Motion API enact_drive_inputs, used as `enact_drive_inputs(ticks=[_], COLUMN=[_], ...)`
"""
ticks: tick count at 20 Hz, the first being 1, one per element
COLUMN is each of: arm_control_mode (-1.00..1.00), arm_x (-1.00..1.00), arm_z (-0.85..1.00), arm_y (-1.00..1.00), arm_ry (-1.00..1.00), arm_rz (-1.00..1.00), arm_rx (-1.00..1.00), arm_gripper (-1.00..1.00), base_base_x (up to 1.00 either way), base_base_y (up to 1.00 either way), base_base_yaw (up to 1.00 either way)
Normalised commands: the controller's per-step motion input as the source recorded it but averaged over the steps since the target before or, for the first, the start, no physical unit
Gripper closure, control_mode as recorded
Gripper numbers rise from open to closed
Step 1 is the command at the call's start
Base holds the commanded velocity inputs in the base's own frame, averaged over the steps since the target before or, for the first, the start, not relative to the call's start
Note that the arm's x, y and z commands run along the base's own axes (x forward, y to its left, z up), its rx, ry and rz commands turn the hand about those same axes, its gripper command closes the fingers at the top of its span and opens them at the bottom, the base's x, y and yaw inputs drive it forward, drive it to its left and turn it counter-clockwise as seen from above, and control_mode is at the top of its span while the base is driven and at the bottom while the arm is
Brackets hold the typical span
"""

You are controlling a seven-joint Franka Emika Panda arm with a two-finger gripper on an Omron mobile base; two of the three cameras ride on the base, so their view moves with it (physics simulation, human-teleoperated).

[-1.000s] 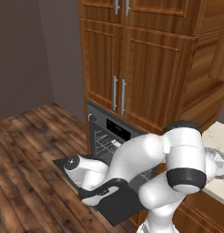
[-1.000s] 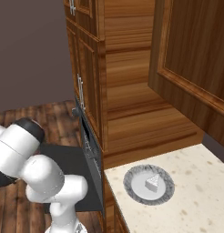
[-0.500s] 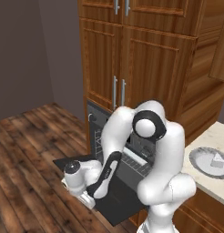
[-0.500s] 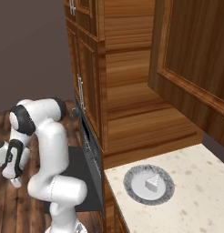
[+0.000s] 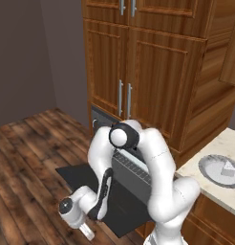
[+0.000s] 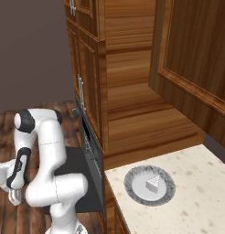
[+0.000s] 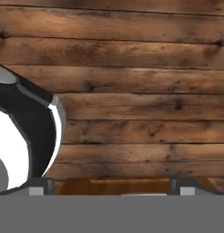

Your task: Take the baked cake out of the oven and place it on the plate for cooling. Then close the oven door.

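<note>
I see my jaws (image 5: pixel 88 233) spread wide and empty, low over the wooden floor (image 7: pixel 132 91). The oven door (image 5: pixel 81 174) lies open just behind them. Well off to their far side, the baked cake (image 6: pixel 153 183) sits on the plate (image 6: pixel 132 189) on the worktop (image 6: pixel 196 201).

Tall brown wooden cabinets (image 5: pixel 153 81) with vertical silver handles stand over a dark plank floor (image 5: pixel 24 158); a speckled beige counter (image 6: pixel 196 201), perhaps stone, adjoins a plain grey wall (image 5: pixel 24 52).

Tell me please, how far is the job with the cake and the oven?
Done: the baked cake sits on the plate on the counter. In hand: nothing; the gripper is open and empty, low over the wooden floor. Left: the oven door lies open, so closing it remains.
</note>
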Motion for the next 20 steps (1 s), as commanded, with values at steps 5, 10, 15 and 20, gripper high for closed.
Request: enact_drive_inputs(ticks=[5, 10, 15, 20], arm_control_mode=[-1.0, -1.0, -1.0, -1.0], arm_x=[0.51, 0.57, 0.59, 0.55], arm_z=[-0.47, -0.6, -0.65, -0.5], arm_y=[0.51, 0.27, 0.16, 0.12], arm_ry=[-0.06, -0.08, -0.1, -0.1], arm_rz=[-0.19, -0.18, -0.14, -0.12], arm_rx=[-0.28, -0.33, -0.35, -0.34], arm_gripper=[-1.0, -1.0, -1.0, -1.0], base_base_x=[0.0, 0.0, 0.0, 0.0], base_base_y=[0.0, 0.0, 0.0, 0.0], base_base_yaw=[0.0, 0.0, 0.0, 0.0])
